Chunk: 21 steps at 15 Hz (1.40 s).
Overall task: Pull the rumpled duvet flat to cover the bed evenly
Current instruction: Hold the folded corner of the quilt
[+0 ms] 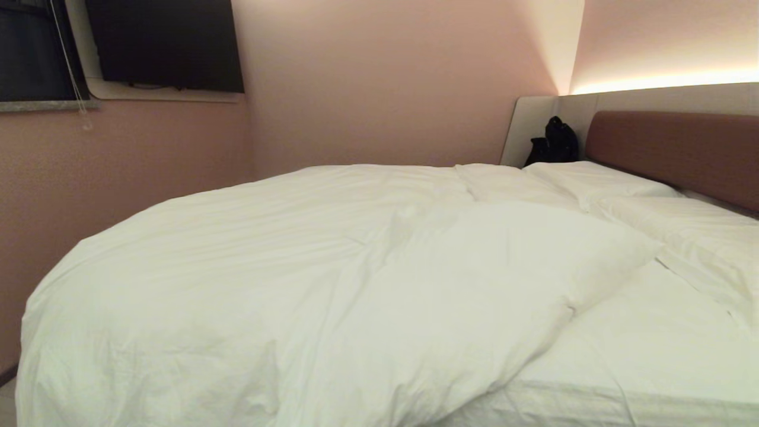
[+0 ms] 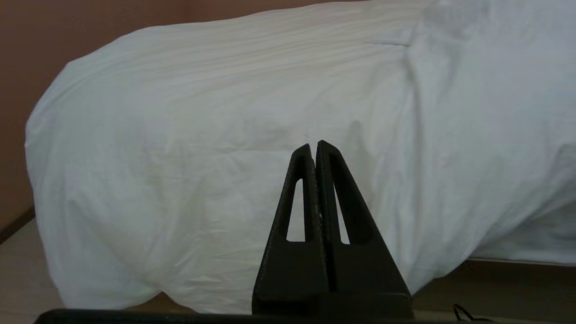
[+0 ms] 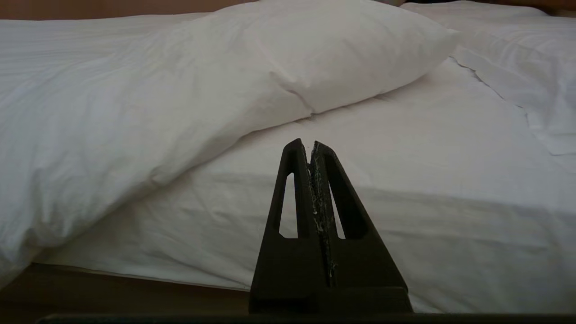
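The puffy white wrinkled duvet [image 1: 284, 284] lies bunched toward the foot of the wide white-sheeted bed [image 1: 640, 356], its corner folded back, leaving bare sheet. Left gripper [image 2: 315, 145] and right gripper [image 3: 307, 143] hang closed and empty, short of the bedside, nothing grasped yet.

Wall [image 1: 379, 89]: I see plain pink, running behind everything and turning a corner at my far left.
Screen [image 1: 166, 44]: dark, flat, mounted high on the wall at upper left, on a pale backing.
Window [image 1: 32, 50]: dark, at the far left edge, with a grey sill under it.
Cord [image 1: 70, 65]: thin, hanging down across the window past the sill.
Bag [image 1: 554, 142]: black, upright in the far corner against the pale panel.
Light strip [image 1: 664, 80]: glowing warm along the top of the panel at right.
Pillows [image 1: 599, 178]: white, lying flat along the right side.
Floor [image 2: 22, 270]: I see a light patch, low at the left.
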{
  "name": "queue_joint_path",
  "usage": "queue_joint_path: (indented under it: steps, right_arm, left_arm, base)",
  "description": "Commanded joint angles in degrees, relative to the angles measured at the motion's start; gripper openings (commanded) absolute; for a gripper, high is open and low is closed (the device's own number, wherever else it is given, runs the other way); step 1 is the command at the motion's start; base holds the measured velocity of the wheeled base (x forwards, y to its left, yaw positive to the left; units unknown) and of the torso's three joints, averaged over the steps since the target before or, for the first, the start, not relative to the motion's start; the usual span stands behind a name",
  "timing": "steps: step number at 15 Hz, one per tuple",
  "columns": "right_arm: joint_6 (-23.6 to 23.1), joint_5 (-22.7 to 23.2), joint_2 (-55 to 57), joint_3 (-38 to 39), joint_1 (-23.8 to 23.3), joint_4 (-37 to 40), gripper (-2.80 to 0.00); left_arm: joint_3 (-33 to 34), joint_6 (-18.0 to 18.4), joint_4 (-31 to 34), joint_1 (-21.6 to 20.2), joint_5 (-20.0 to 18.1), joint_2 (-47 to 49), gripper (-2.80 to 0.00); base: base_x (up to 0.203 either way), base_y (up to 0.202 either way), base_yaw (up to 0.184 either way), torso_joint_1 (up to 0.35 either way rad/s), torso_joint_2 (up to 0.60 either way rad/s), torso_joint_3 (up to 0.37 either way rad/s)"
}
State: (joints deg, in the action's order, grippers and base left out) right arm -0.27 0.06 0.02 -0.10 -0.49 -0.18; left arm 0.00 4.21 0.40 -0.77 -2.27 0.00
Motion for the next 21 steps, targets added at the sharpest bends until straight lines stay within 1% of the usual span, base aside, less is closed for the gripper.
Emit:
queue_joint_path:
  steps: [1,2,21]
  right_arm:
    - [0.0,0.03,-0.02,0.01,0.04,0.01,-2.8]
    - [-0.08,0.03,-0.02,0.01,-0.04,0.01,-2.8]
    - [-0.7,-0.06,-0.02,-0.34,-0.04,0.36,-2.8]
  left_arm:
    - [0.0,0.01,-0.05,-0.02,-0.1,0.09,-2.8]
    - [0.0,0.01,-0.05,-0.02,-0.02,0.09,-2.8]
    - [0.0,0.01,-0.14,-0.02,-0.2,0.09,-2.8]
  base:
    - [0.0,-0.169,-0.006,0.002,0.0,0.002]
    - [0.0,-0.11,-0.001,0.002,0.0,0.011]
    - [0.0,0.0,0.0,0.0,0.0,0.0]
